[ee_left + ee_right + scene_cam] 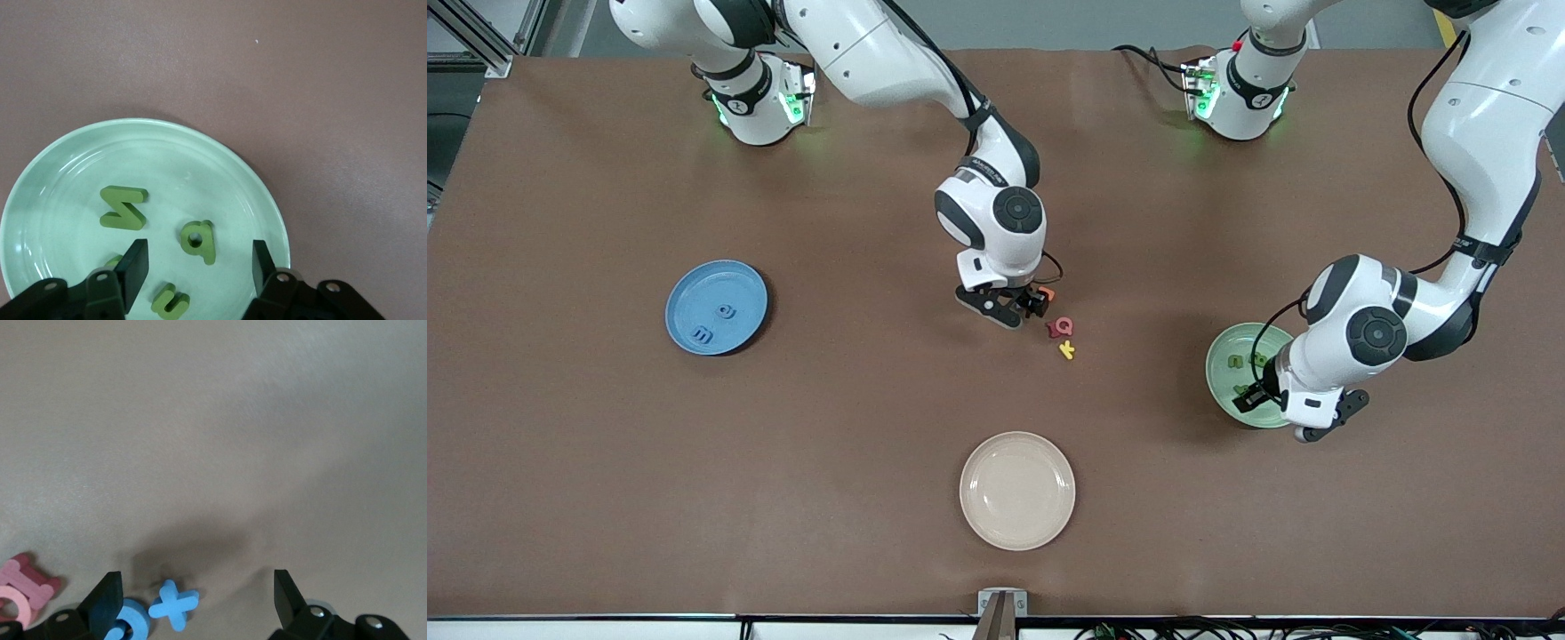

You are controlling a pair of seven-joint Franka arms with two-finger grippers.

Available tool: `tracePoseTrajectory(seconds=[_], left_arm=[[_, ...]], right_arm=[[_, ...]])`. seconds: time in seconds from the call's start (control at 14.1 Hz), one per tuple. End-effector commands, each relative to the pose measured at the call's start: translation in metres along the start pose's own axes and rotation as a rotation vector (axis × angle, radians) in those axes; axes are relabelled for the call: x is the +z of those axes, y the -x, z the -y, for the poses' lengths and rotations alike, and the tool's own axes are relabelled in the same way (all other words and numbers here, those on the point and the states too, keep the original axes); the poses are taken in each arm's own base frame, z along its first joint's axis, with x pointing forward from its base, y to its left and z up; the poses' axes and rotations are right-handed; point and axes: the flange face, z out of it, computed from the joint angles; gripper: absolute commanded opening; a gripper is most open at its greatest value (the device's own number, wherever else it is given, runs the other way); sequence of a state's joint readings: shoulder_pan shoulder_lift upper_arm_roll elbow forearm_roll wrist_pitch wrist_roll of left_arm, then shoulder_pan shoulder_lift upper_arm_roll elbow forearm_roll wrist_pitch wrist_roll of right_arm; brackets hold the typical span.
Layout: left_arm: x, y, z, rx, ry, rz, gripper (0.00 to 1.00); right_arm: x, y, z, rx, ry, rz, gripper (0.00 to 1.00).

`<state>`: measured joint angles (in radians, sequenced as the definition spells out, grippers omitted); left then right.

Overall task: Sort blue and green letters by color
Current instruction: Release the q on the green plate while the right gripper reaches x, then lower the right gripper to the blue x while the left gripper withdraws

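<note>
Left claw (198, 267) sits over the pale green plate (60, 167) at the left arm's end of the bench (827, 444), fingers (135, 263) parted and gripping nothing; in its wrist view a green "z" (123, 207), a green "a" (199, 241) and a green "u"-like piece (169, 301) lie loose on the plate (a fourth green bit (113, 260) peeks out beside one finger). Right claw (193, 593) is low over mid-bench, jaws wide apart, nothing held; a blue "x" (174, 604) lies on the bench between its fingers, a blue ring-shaped letter (132, 618) just beside one finger, pink letters (25, 587) just outside the jaws. Front view: two blue letters (715, 324) on the blue plate (694, 284) toward the right arm's end; red (1060, 327), yellow (1067, 351) and orange (1047, 292) letters near the right claw; beige plate (978, 524) nearest the front camera.
</note>
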<state>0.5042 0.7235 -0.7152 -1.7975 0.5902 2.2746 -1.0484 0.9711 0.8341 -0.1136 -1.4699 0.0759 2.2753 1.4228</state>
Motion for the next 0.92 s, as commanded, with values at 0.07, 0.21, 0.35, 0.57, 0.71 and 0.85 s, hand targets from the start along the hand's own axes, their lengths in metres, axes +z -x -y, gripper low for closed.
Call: tracePoseTrajectory(seconds=[0.07,0.21,0.35,0.57,0.71,0.85], left_arm=[[-0.007,-0.004,-0.004,0.015,-0.001,-0.021,0.74],[-0.007,-0.004,-0.004,0.015,0.0,-0.022,0.8],[-0.011,-0.007,-0.004,0.011,0.004,-0.029,0.92],[-0.021,-0.011,-0.01,-0.003,0.017,-0.034,0.99],[-0.025,-0.012,-0.009,0.007,0.023,-0.027,0.99],[-0.041,-0.009,-0.006,0.072,0.07,0.034,0.99]], right_arm=[[0.002,0.007,0.007,0.215,-0.015,-0.005,0.93],[0.0,0.006,0.007,0.302,-0.016,-0.003,0.92],[0.001,0.005,0.007,0.389,-0.016,-0.001,0.89],[0.001,0.01,0.007,0.396,-0.015,-0.003,0.86],[0.002,0.012,0.007,0.384,-0.014,-0.005,0.86],[0.003,0.019,0.008,0.37,-0.012,-0.004,0.85]])
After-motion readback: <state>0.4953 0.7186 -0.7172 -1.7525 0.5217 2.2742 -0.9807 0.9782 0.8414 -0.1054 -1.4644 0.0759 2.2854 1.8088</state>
